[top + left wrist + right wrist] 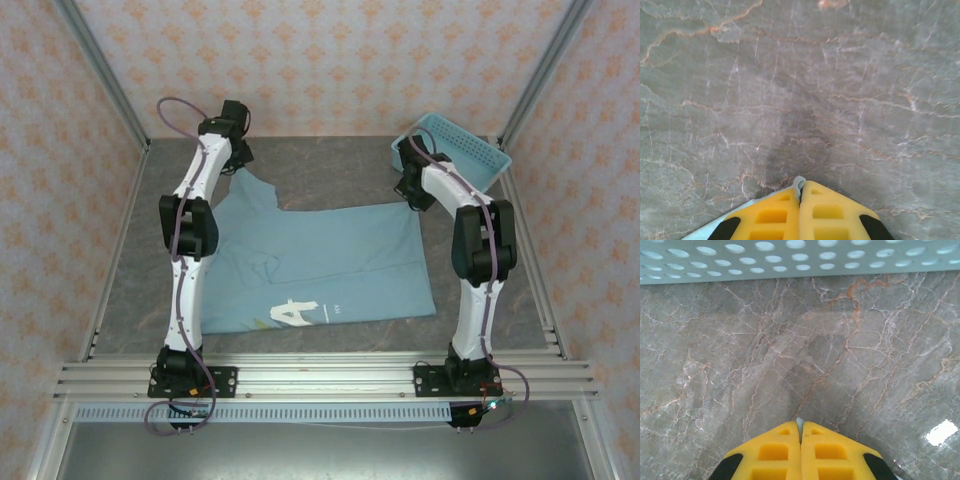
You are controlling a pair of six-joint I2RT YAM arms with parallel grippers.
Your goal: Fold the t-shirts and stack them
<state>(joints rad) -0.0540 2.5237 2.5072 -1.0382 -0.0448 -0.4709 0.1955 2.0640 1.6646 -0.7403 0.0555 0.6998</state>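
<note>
A light blue t-shirt point(320, 265) lies spread on the grey marbled table, white letters showing at its near edge. My left gripper point(238, 160) is at the shirt's far left corner. In the left wrist view its yellow fingers point(772, 215) are pressed together with a ridge of blue t-shirt cloth point(799, 184) pinched between the tips. My right gripper point(410, 195) is at the far right corner. In the right wrist view its yellow fingers point(827, 452) are closed on a thin sliver of t-shirt cloth point(799, 423).
A light blue plastic lattice basket point(455, 150) stands at the back right, just beyond my right gripper; its perforated wall point(790, 257) runs along the top of the right wrist view. Metal frame posts and papered walls surround the table point(330, 170).
</note>
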